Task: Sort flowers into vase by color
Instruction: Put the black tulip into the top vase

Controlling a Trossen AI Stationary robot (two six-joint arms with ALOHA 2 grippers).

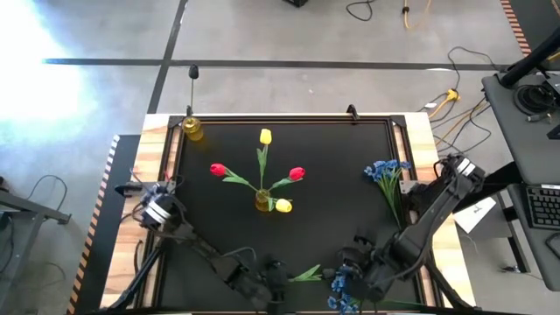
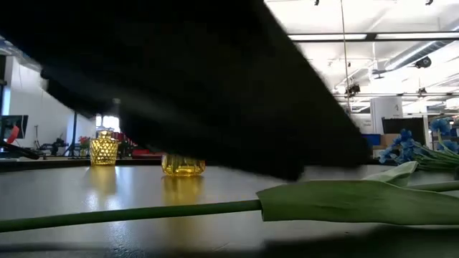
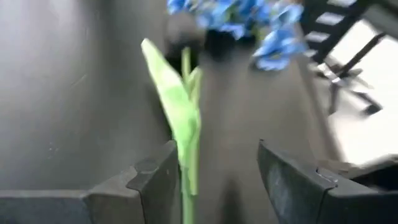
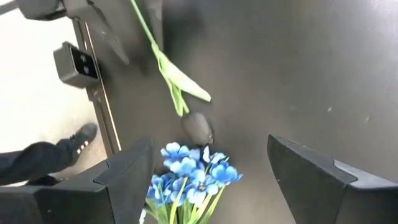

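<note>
The table (image 1: 201, 201) has a matte black top edged in pale wood. Near its middle a small faceted yellow glass vase (image 1: 262, 202) holds four tulips: a yellow one (image 1: 265, 136) upright on a thin green stem, two red ones (image 1: 218, 170) splayed to either side, and a second yellow head (image 1: 283, 206) drooping just beside the rim. A second yellow vase (image 1: 193, 129) stands at the far left corner. A bunch of small blue blossoms (image 1: 386, 171) lies on the right part of the table, its stems trailing toward the near edge. At the near edge the left gripper (image 3: 214, 171) sits low with its dark angular fingers parted; a thin green stem with a long, smooth, pointed leaf (image 3: 177, 106) runs between them, beside one finger, and nothing is clamped. The flower head of that stem is hard to make out: a dull, dark rounded shape (image 4: 198, 127) at the leaf's tip. The right gripper (image 4: 211, 171) hovers close by, also spread wide and holding nothing, over another blue bunch (image 4: 189, 171) whose stems are cut off by the picture's edge. In the low view a dark arm hides most of the scene; the stem and leaf (image 2: 344, 201) lie flat on the glossy surface.
</note>
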